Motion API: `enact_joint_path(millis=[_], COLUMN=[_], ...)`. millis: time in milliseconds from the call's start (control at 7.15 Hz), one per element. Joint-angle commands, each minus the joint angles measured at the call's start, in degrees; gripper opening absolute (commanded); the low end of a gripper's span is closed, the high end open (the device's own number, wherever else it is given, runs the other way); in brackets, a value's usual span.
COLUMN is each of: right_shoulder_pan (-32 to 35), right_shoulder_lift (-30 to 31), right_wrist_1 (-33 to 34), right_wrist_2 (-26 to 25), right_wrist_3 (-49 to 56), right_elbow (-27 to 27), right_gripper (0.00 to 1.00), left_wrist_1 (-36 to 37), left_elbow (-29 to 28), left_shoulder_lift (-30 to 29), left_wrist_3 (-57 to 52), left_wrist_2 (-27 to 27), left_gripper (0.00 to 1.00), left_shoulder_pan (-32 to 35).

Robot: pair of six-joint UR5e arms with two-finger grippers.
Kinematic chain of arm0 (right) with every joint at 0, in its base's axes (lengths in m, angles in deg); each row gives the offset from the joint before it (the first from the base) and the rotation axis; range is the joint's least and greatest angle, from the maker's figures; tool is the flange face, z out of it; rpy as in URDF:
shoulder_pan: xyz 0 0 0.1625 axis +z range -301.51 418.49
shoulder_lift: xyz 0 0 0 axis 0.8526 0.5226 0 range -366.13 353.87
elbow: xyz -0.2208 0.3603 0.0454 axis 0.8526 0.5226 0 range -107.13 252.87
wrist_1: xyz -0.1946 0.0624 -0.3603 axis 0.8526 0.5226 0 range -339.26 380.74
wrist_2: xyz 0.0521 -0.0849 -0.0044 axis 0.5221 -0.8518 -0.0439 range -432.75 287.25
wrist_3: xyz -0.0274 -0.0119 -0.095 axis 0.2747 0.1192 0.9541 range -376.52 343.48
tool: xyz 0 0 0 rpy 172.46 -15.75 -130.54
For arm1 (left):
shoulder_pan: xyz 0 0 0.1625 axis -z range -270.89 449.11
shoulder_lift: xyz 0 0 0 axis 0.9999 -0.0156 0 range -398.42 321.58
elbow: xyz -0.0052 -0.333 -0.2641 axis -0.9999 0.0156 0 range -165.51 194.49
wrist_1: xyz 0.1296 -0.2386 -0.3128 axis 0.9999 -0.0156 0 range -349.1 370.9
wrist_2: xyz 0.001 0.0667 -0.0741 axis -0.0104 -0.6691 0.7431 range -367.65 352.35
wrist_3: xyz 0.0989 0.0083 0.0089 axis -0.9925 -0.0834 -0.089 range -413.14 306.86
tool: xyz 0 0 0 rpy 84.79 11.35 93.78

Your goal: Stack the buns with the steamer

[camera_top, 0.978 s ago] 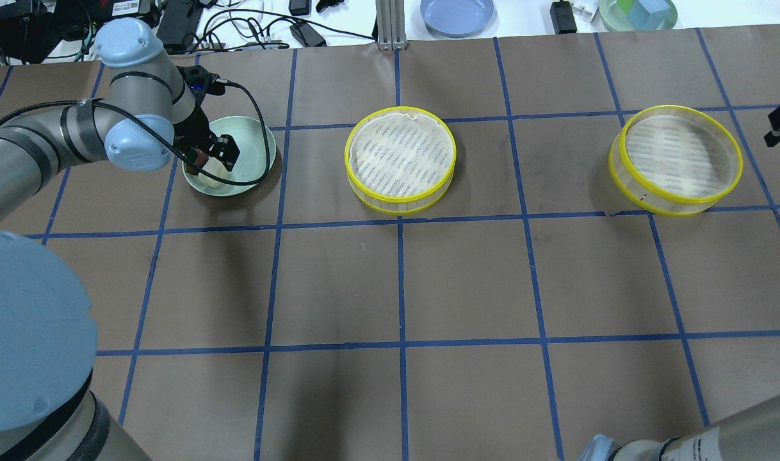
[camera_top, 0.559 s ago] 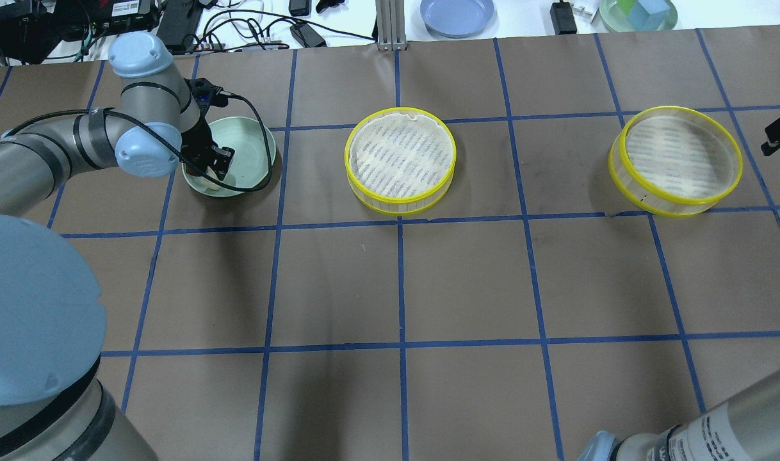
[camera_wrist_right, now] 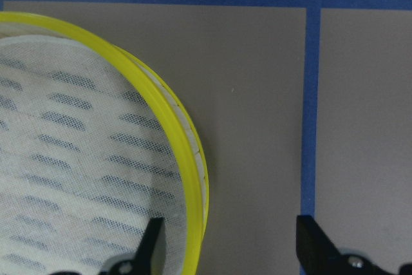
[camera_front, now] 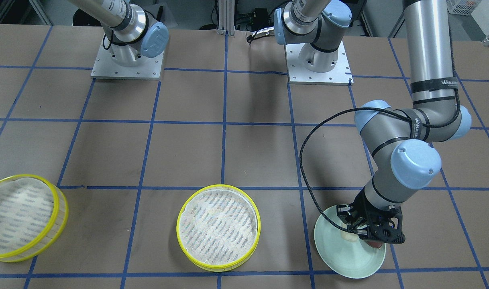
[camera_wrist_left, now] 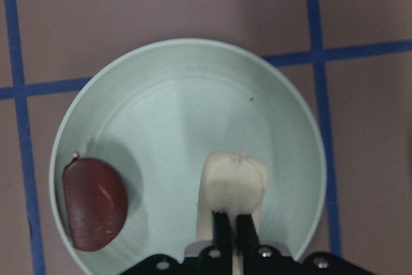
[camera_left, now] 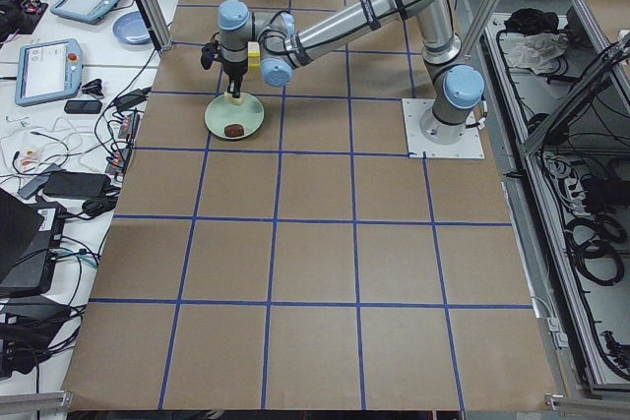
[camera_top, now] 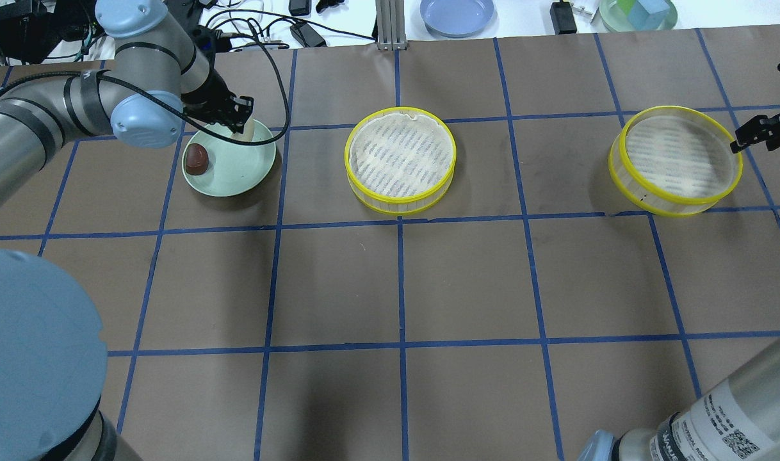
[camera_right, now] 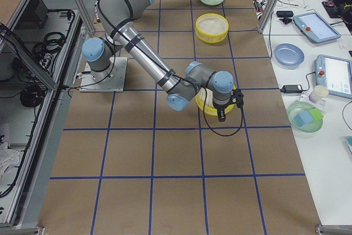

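Note:
My left gripper is shut on the pale cream bun and holds it just above the far side of the pale green plate. The left wrist view shows the fingers pinching the cream bun. The dark reddish-brown bun lies on the plate's left side and also shows in the left wrist view. One steamer tier stands mid-table, the other at the right. My right gripper is open, its fingers straddling that tier's right rim.
A blue plate, a glass bowl with coloured blocks, a metal post and cables lie along the far edge. The brown table bears a blue tape grid.
My left gripper has risen from the plate with the cream bun and moved toward the far rim, uncovering the brown bun. My right gripper has moved in to the right tier's rim.

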Motion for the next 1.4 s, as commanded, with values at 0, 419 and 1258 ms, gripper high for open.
enact_joint_path(millis=[0,419,1258], right_shoulder_pan=[0.5,1.5,1.7], right_shoulder_lift=[-0.2,-1.4,-1.2], right_wrist_1=[0.1,0.2,-0.5], right_wrist_2=[1.7,0.8,-1.1], right_wrist_3=[-0.2,-0.3,-0.4], right_elbow=[-0.1,-0.2,-0.1], right_gripper=[0.73,0.59,0.0], left_wrist_1=[0.4,6.9,3.8], left_elbow=[-2.4,-1.6,-0.5], left_shoulder_lift=[0.8,-2.9,-1.6], left_wrist_3=[14.9,30.8,32.0], left_wrist_2=[8.4,18.9,14.5], left_gripper=[0.0,0.0,1.0], left_shoulder_pan=[5.5,11.9,12.9])
